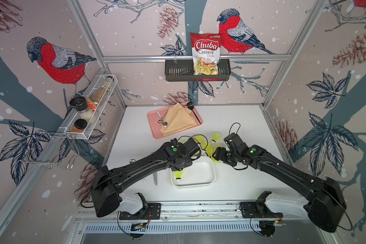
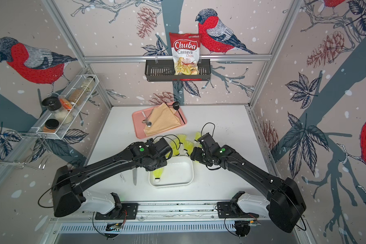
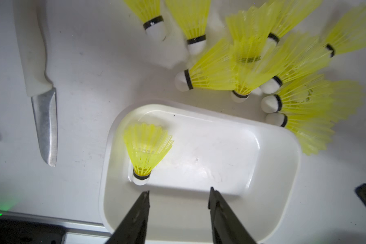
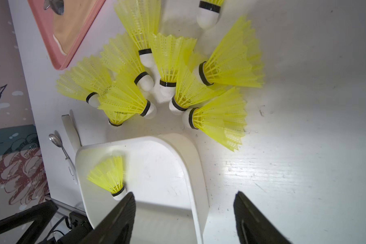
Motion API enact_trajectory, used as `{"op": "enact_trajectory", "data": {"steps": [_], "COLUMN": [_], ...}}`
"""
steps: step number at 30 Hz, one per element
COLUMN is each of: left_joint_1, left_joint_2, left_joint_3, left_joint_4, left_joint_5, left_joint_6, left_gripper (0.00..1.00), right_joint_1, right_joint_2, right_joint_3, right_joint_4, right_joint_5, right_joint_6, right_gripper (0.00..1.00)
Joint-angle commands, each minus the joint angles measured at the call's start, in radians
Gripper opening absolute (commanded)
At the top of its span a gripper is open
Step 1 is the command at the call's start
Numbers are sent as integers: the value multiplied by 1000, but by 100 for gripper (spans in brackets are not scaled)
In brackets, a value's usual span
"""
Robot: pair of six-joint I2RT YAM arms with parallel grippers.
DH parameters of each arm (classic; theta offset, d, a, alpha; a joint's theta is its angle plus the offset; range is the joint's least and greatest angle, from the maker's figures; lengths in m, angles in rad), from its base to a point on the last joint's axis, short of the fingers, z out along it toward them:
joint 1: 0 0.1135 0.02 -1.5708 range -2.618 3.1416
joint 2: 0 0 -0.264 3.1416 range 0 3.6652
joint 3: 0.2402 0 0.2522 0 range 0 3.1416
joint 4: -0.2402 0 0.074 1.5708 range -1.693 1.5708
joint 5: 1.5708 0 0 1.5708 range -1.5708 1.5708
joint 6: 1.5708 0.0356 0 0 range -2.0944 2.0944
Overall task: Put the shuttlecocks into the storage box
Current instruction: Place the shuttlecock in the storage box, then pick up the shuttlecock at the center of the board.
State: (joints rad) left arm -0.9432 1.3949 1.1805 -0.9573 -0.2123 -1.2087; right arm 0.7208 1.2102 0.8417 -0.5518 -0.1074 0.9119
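Two robot arms are converging over the white worktop (image 1: 251, 126), the left arm (image 1: 135, 168) reaching in from 7 o'clock and the right arm (image 1: 283, 169) from 5 o'clock, their wrists nearly meeting. A pink tray (image 1: 153, 128) is lying toward the worktop's 11 o'clock. The storage box (image 1: 199, 172) is sitting near the 6 o'clock edge, between the arms.

The shuttlecocks (image 4: 171, 69) are lying heaped and overlapping at the box's 12 to 1 o'clock, crowding its far rim. A white-handled knife (image 3: 43, 118) is lying just beside the box at 9 o'clock, blade pointing to 6 o'clock.

The left claw (image 3: 179, 191) is hanging released and empty over the box. The right claw (image 4: 185, 194) is likewise spread wide and empty, straddling the box's 3 o'clock wall. One lone shuttlecock (image 3: 146, 147) is resting in the box's 8 o'clock corner.

The likeliest trouble looks to be the arms clashing, since both are working the same crowded patch. Tangled skirts could also come up in pairs or scatter, and a low sweep could shove the light box onto the knife.

Open room is lying at the box's 3 o'clock, where the worktop is bare out to the frame. The 9 o'clock side is cramped by the knife.
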Motion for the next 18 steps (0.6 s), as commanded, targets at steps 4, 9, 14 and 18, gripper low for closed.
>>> {"op": "enact_trajectory", "data": {"steps": [4, 9, 14, 18], "left_joint_1": [83, 155, 183, 187], "left_joint_2": [-23, -58, -65, -50], "left_joint_3": [42, -43, -105, -137], "left_joint_4": [205, 417, 534, 607], "left_joint_5": [50, 203, 274, 344], "left_joint_6": [306, 429, 474, 489], "left_gripper": [49, 48, 48, 48], "right_joint_1": [-4, -19, -27, -31], "right_joint_2": [38, 126, 167, 208], "right_joint_3": [-33, -27, -46, -45], "right_joint_4": [110, 148, 215, 253], "right_joint_5": [-32, -40, -52, -63], "right_joint_6": [269, 399, 521, 583], "right_gripper": [70, 68, 64, 64]}}
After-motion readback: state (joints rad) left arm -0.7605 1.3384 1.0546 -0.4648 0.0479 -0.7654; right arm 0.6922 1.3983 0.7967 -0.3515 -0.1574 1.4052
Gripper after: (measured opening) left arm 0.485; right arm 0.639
